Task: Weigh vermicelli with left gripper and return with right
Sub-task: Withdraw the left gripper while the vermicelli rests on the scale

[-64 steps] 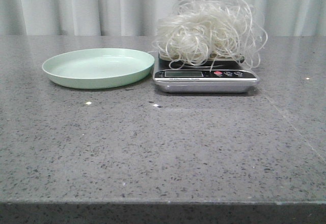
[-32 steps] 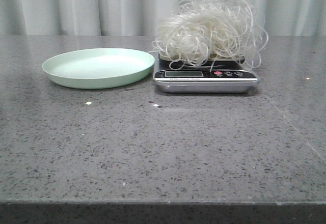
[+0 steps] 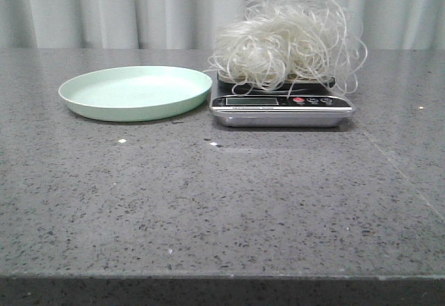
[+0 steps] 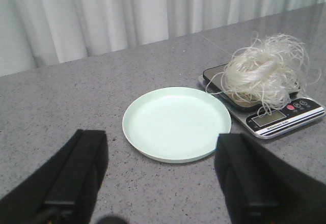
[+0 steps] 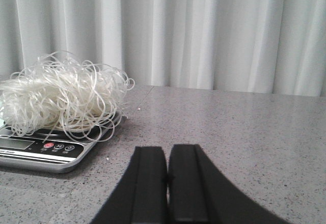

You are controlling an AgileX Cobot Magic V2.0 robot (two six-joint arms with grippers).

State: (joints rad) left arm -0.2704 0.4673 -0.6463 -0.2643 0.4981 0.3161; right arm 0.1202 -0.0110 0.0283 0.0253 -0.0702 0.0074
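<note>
A: One grey speckled stone desk (image 3: 222, 202) fills the front view, with pale pleated curtains (image 3: 104, 7) closing off the room behind it.

B: And on it? The vermicelli (image 3: 285, 38) sits heaped on the scale (image 3: 281, 108), strands spilling over its edges. The pale green plate (image 3: 135, 92) lies just beside the scale, on the robot's left, with nothing on it.

A: Neither arm shows from the front. The wrist cameras supply that.

B: The left wrist view has the left end effector (image 4: 160, 175) spread wide, its dark fingers (image 4: 76, 173) standing well apart above the desk, near the plate (image 4: 175, 122), clasping nothing.

A: The right wrist view shows the right end effector (image 5: 167, 183) with its fingers pressed together, nothing between them, off to the side of the scale (image 5: 43, 152) and apart from the noodles (image 5: 61, 96).

B: That view also shows the scale's red button, though the display cannot be read.
</note>
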